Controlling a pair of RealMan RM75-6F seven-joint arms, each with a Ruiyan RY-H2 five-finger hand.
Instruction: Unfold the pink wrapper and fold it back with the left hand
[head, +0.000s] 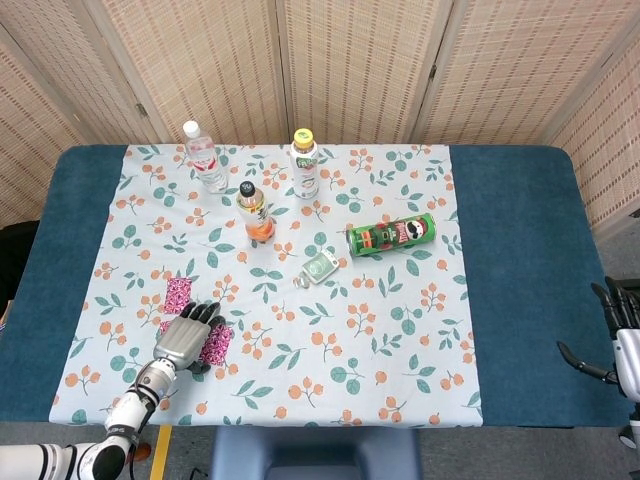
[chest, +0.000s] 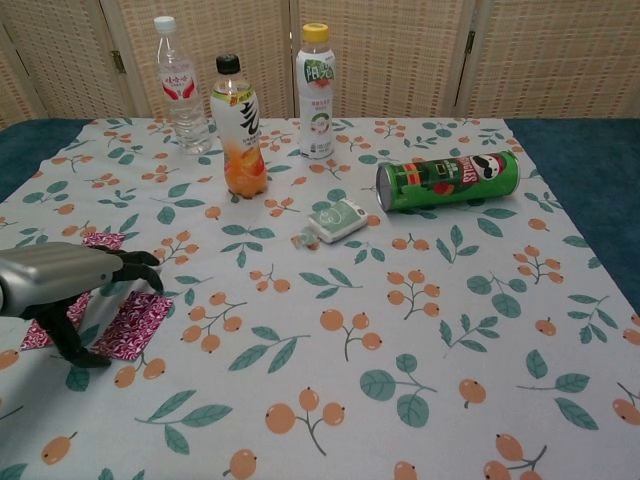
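Hovering low over the pink wrapper (chest: 130, 322), the left hand (chest: 62, 278) has its dark fingers (chest: 135, 263) curled down toward the foil, thumb planted at the near edge, but I cannot tell whether anything is actually pinched or the hand merely rests on it. The wrapper lies flat on the floral cloth (head: 300, 330) near the table's front left, partly hidden under the palm. Over at the far right edge, the right hand (head: 618, 345) hangs off the table, fingers spread, holding nothing. To my eye the risk is slippage: thin foil on smooth cloth could slide along with the fingertips instead of lifting, or bunch and crease rather than open cleanly. Pressing too hard might drag the cloth itself. The bottles (head: 255, 212) and can (head: 392, 236) stand well apart, so knocking them seems unlikely.
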